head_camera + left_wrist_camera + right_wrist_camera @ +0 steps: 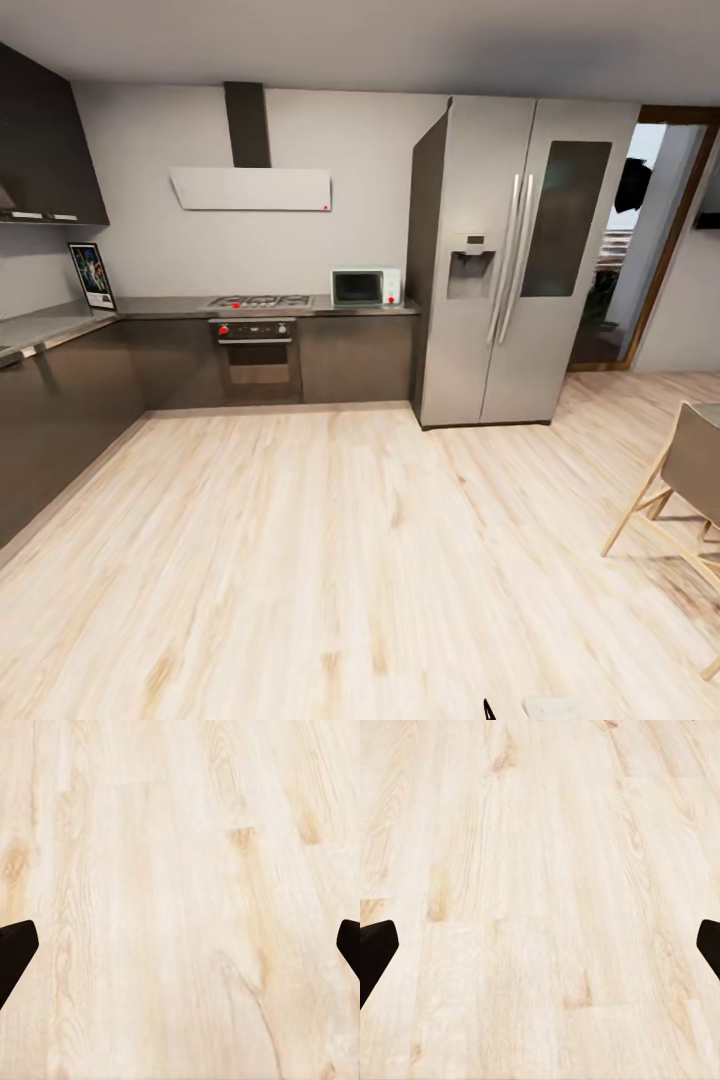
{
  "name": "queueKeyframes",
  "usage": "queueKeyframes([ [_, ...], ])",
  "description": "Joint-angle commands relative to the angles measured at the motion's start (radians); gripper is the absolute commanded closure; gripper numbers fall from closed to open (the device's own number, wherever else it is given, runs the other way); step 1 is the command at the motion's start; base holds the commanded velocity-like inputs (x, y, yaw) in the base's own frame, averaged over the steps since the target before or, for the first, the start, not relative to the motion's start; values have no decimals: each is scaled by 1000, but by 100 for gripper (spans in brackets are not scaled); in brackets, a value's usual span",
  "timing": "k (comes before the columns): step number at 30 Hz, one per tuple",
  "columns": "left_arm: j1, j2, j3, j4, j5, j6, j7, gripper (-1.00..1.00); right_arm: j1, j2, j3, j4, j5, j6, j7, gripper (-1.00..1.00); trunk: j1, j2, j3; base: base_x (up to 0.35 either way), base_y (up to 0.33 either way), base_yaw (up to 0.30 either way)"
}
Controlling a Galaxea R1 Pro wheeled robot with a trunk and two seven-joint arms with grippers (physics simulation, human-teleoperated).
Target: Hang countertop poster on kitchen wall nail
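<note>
**Desk:** Where was the job when this was shot?

**Photographer:** At the approach, by my reading. The poster [92, 275] stood propped against the wall on the kitchen countertop [150, 305], left edge of the frame, well across the wood floor [330, 540] from the robot. Next, it would need to drive closer before reaching.

**Desk:** The grippers?

**Photographer:** The left gripper [180, 952] and right gripper [540, 952] were both spread wide, holding nothing, pointed at floorboards.

**Desk:** Any legible writing?

**Photographer:** None. The poster's print was too small, and the fridge [510, 260] and microwave [365, 286] showed no readable brand.
</note>
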Motion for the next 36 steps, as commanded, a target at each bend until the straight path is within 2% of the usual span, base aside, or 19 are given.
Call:
queueKeyframes([
  [1,0,-1,3,0,-7,3,-1,-100,0,0,2,1,0,-3,0,-100,0,0,-1,245,-208,125],
  [20,0,0,4,1,-7,4,-1,-100,0,0,-1,13,-2,-4,-2,-100,0,0,-1,304,-136,56],
  [30,0,0,5,1,-5,3,-1,-100,0,3,0,15,-3,-5,-3,-100,0,0,-6,333,-10,229],
  [36,0,0,20,1,-5,1,0,-100,0,4,0,15,-1,-5,-3,-100,0,0,-8,254,-1,272],
])
